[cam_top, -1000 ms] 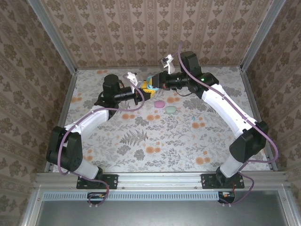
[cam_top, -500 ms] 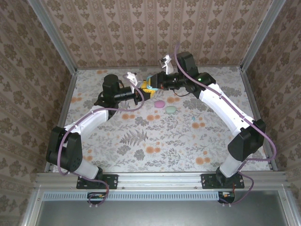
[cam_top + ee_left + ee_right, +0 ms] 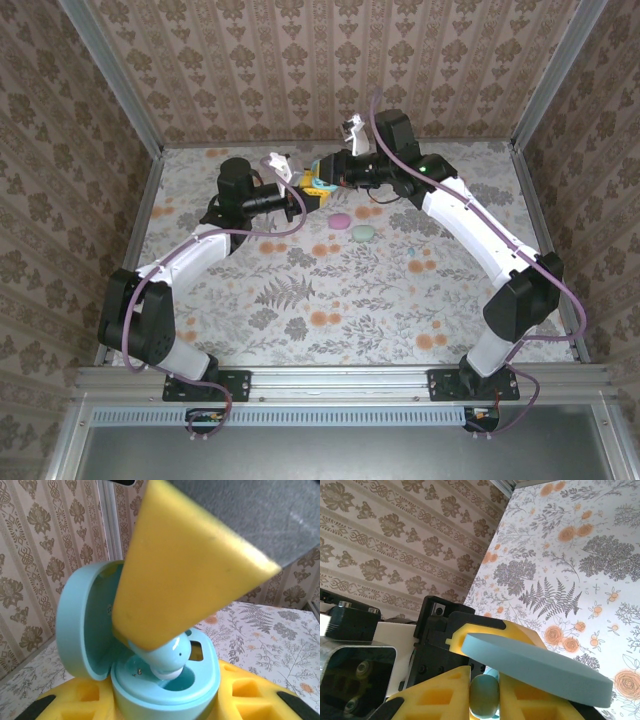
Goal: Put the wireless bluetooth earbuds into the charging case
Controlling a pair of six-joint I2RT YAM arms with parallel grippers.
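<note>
The teal charging case (image 3: 165, 690) stands open, lid (image 3: 80, 625) swung up to the left, with my left gripper (image 3: 165, 702) shut on its base between yellow fingers (image 3: 250, 692). A teal earbud (image 3: 170, 655) is pinched in my right gripper (image 3: 484, 680), which is shut on it; its white tip dips into a well of the case. In the right wrist view the earbud (image 3: 484, 696) sits between the yellow pads under the lid's edge (image 3: 535, 667). Seen from above, both grippers meet at the case (image 3: 318, 184) near the back of the table.
A pink oval case (image 3: 339, 220) and a mint oval case (image 3: 362, 233) lie on the floral table just in front of the grippers. A tiny teal speck (image 3: 412, 250) lies to their right. Patterned walls enclose the table on three sides.
My right gripper has shifted slightly left and back, bringing the earbud onto the case. The left arm and case have stayed put.
</note>
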